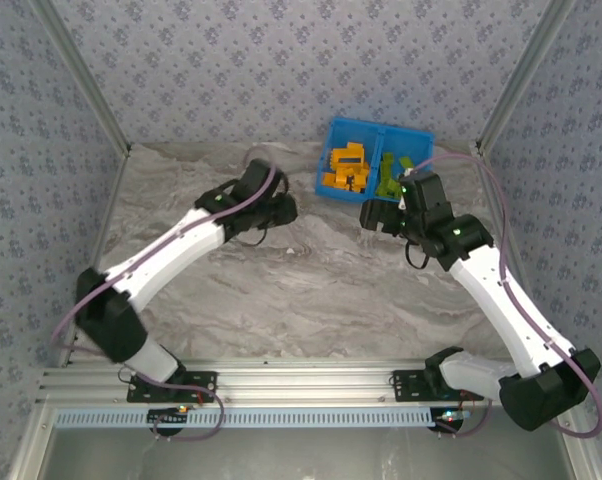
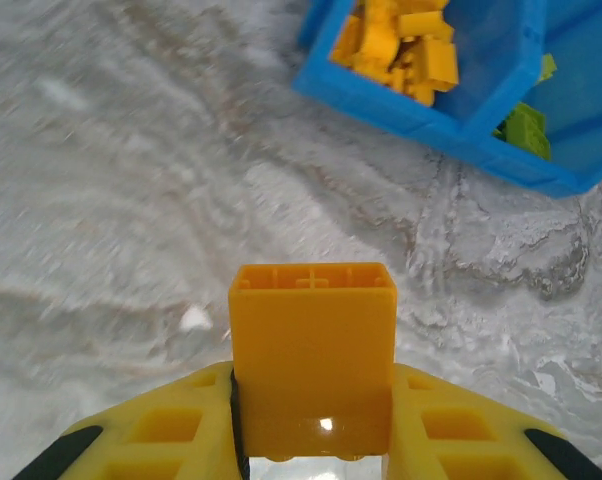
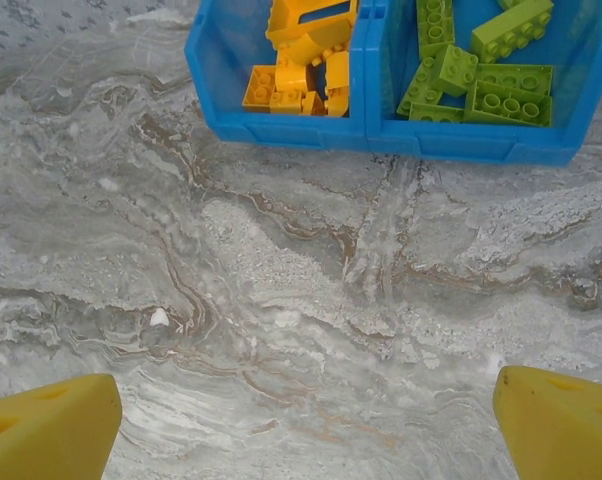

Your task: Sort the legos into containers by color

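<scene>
My left gripper (image 2: pixel 313 420) is shut on an orange lego brick (image 2: pixel 313 350), held above the marble table to the left of the blue bin (image 1: pixel 329 152). In the top view the left gripper (image 1: pixel 284 209) hangs left of the bin's front corner. The bin's left compartment (image 3: pixel 213 60) holds several orange legos (image 3: pixel 296 70). Its right compartment (image 3: pixel 581 90) holds several lime green legos (image 3: pixel 481 80). My right gripper (image 3: pixel 306 420) stands open over bare table just in front of the bin, and the top view shows the right gripper (image 1: pixel 379 214) below the green side.
The marble tabletop (image 1: pixel 281 290) stretches between the arms and the bin. Patterned walls and metal corner posts (image 1: pixel 81 75) close the workspace at the back and sides. An aluminium rail (image 1: pixel 301 385) with both arm bases runs along the near edge.
</scene>
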### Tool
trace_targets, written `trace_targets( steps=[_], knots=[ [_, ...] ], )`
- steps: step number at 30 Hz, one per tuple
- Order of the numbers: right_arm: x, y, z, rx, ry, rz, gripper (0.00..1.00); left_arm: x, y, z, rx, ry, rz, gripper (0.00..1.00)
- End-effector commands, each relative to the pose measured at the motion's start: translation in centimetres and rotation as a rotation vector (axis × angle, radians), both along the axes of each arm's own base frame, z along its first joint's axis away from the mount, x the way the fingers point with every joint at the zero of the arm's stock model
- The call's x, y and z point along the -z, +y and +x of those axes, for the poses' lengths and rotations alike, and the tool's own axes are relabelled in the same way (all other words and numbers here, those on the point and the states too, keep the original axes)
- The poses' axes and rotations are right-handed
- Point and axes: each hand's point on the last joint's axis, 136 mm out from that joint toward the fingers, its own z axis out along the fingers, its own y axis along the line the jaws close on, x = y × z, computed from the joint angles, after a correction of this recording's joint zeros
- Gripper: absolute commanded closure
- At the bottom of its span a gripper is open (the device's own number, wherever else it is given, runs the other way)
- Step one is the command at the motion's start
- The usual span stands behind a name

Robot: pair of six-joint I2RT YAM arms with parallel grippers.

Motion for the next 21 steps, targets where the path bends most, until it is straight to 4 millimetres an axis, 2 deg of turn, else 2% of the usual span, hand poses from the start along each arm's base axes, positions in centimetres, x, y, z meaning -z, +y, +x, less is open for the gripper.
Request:
trace_targets(
  steps=[1, 4, 8, 11, 16, 21],
  knots=[
    [1.3, -0.7, -1.2, 0.010, 0.031, -0.031, 0.02, 0.6, -2.8, 1.9, 0.115, -0.002, 0.100, 0.82],
    [1.4, -1.0, -1.6, 0.022, 0.023, -0.016, 0.01, 0.3, -5.6, 5.7, 0.147, -0.064, 0.150, 0.83],
    [1.2, -1.1, -2.1, 0.023, 0.016, -0.009, 0.00, 2.3, -8.2, 10.8, 0.149, -0.123, 0.250, 0.85],
    [0.8, -1.9, -2.4, 0.040, 0.006, -0.030, 0.00, 3.5, -9.6, 13.6, 0.142, -0.162, 0.292, 0.87],
    [1.0, -2.5, -3.1, 0.049, 0.019, -0.044, 0.00, 4.5, -12.2, 16.8, 0.149, -0.281, 0.263, 0.88],
    [0.7, -2.4, -3.6, 0.038, 0.018, -0.036, 0.00, 5.1, -14.4, 18.7, 0.182, -0.380, 0.226, 0.88]
  ],
)
